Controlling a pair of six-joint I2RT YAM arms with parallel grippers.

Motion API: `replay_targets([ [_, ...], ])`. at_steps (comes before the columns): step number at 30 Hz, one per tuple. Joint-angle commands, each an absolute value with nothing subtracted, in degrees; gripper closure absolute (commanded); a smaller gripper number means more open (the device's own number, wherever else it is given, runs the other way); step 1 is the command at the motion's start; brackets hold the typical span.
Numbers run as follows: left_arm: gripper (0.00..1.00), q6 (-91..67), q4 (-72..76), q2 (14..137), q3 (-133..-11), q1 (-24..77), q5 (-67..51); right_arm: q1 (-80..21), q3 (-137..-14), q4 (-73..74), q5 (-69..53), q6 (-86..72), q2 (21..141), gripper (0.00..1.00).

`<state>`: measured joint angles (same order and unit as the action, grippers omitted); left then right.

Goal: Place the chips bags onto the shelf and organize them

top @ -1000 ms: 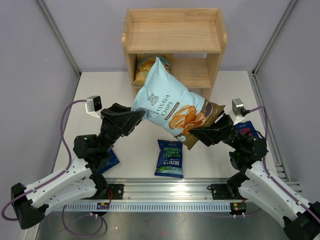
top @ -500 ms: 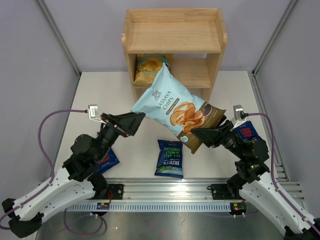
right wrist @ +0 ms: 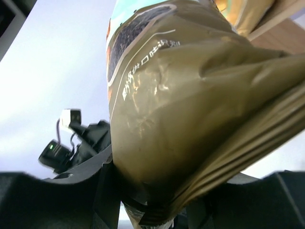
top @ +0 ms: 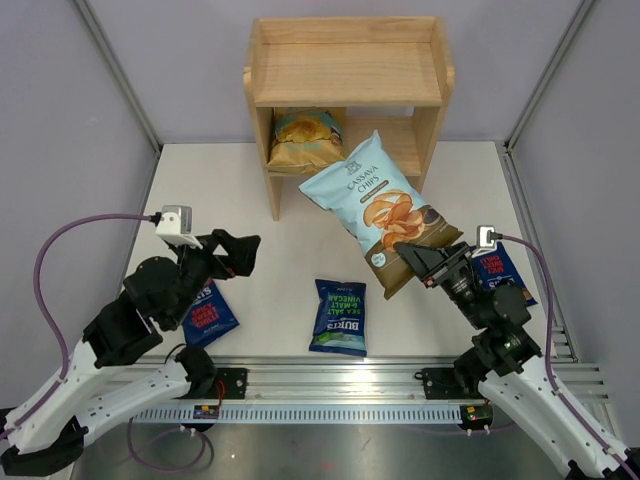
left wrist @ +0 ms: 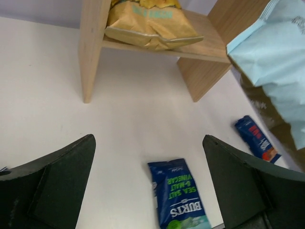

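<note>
The light-wood shelf [top: 346, 75] stands at the back, and the yellow chips bag [top: 305, 138] lies on the left of its lower tier. My right gripper [top: 412, 258] is shut on the brown bottom end of the light-blue Cassava Chips bag [top: 375, 200], holding it in the air, its top pointing at the lower tier's right half. The right wrist view shows the bag [right wrist: 190, 109] filling the jaws [right wrist: 157, 210]. My left gripper [top: 240, 250] is open and empty, left of the bag. The green-lettered Burts bag [top: 339, 316] lies flat at the front centre and also shows in the left wrist view [left wrist: 183, 200].
One red-lettered Burts bag [top: 205, 310] lies partly under my left arm. The other [top: 500, 268] lies partly behind my right arm and shows in the left wrist view [left wrist: 255, 138]. The shelf's top tier holds nothing. Grey walls enclose the table on three sides.
My left gripper has let go of the Cassava Chips bag, opened and drawn back to the left. My right gripper has swung the bag right and back toward the shelf's lower tier.
</note>
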<state>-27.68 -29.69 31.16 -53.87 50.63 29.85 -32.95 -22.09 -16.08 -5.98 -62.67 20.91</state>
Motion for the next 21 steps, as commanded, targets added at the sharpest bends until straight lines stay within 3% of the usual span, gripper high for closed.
replay_targets([
  [1,0.01,-23.56,-39.01,30.94,-58.17,50.62,30.95,-33.22,-24.61,-16.44,2.19,-65.56,22.14,0.86],
  [8,0.01,-17.24,-49.48,32.43,-60.65,50.62,25.84,-33.13,-26.37,-20.29,6.67,-65.57,27.33,0.86],
  [15,0.01,-18.54,-45.18,27.16,-49.33,50.62,27.86,-32.35,-28.65,-24.08,8.79,-64.69,32.07,0.85],
  [21,0.01,-17.75,-44.82,29.00,-49.92,50.62,25.40,-28.57,-30.67,-27.33,7.39,-66.00,36.91,0.86],
])
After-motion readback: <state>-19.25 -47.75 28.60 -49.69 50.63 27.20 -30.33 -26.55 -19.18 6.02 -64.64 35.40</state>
